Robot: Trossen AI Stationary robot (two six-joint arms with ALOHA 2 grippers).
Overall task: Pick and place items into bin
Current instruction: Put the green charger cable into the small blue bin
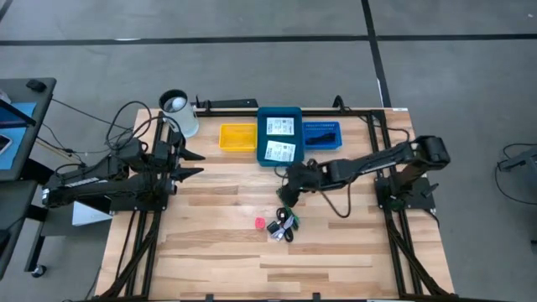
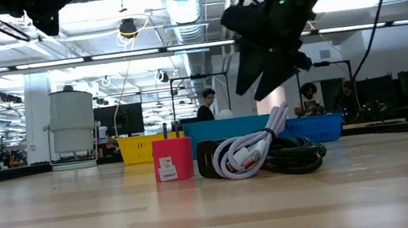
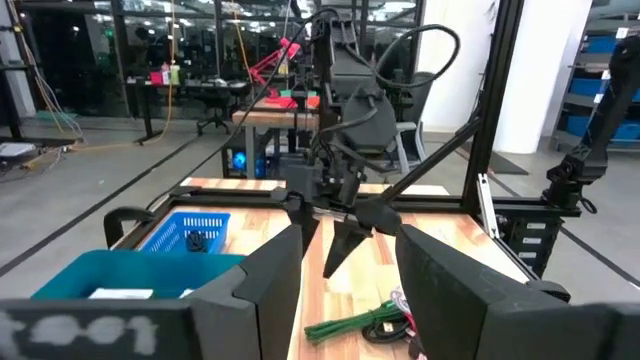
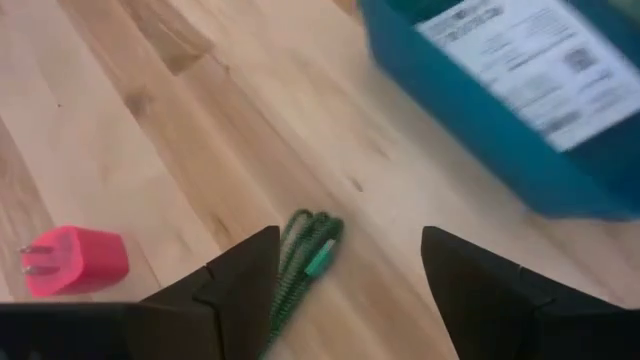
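Observation:
A teal bin (image 1: 261, 134) stands at the table's far edge with two white printed cards (image 1: 279, 127) lying flat in it. A small heap of items rests on the wood: a pink plug cube (image 1: 259, 224), a coiled white cable (image 2: 246, 154) and a green braided cable (image 4: 305, 258). My right gripper (image 1: 288, 196) hangs open above the table, just on the far side of the heap and clear of it; in its wrist view the green cable lies between its fingers (image 4: 240, 275). My left gripper (image 1: 195, 164) waits open near the table's far-left corner.
A yellow bin (image 1: 237, 136) stands left of the teal bin and a blue basket (image 1: 321, 134) right of it. A white cylinder (image 1: 178, 109) stands behind the left gripper. Bare wood lies toward the near edge. People show in the room beyond the table.

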